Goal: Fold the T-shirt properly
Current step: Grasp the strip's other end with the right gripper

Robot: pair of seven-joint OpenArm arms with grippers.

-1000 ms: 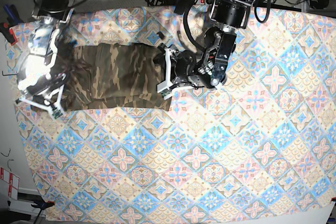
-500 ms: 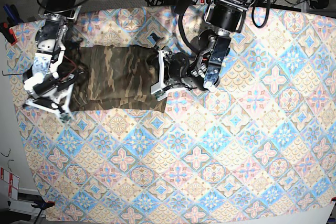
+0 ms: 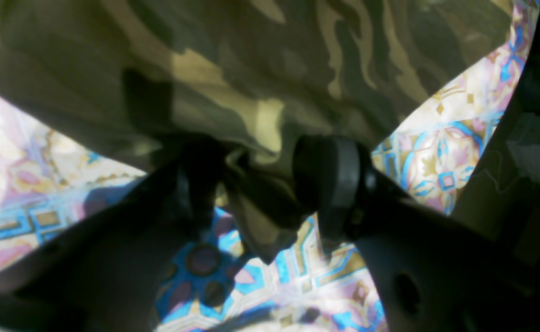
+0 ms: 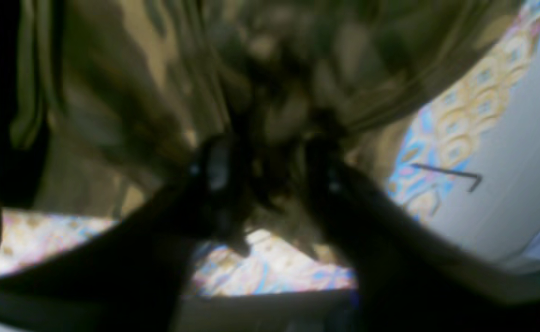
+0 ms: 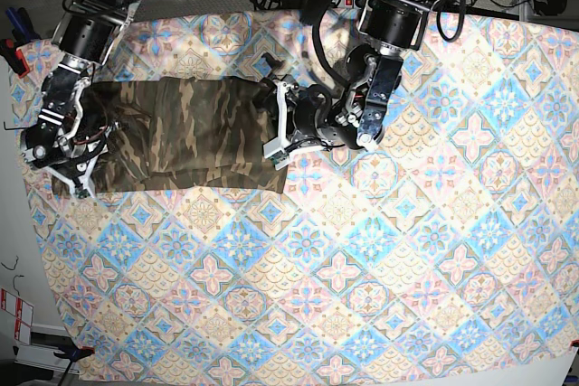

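Since the earlier base views the right arm has pulled back toward the counter's left edge, and the T-shirt's left end, then lifted and bunched under it, now lies lower and more spread.

The tile-patterned cloth covers nearly the whole counter. On its upper left part lies the T-shirt, a folded camouflage band whose long axis runs left to right in the base view, between the two arms. Which end is the neck cannot be told; sleeves and collar are hidden in the folds.

The left arm's fingers sit at the band's right end. In the left wrist view these fingers stand moderately apart with a pinch of T-shirt hanging down between them; the cloth touches the inner faces, so they hold it loosely rather than clamp it.

The right arm's fingers are at the band's left end, near the counter's edge. The right wrist view is badly blurred: two dark fingers show with camouflage fabric bunched around and between them, but whether they grip or stand free I cannot tell.
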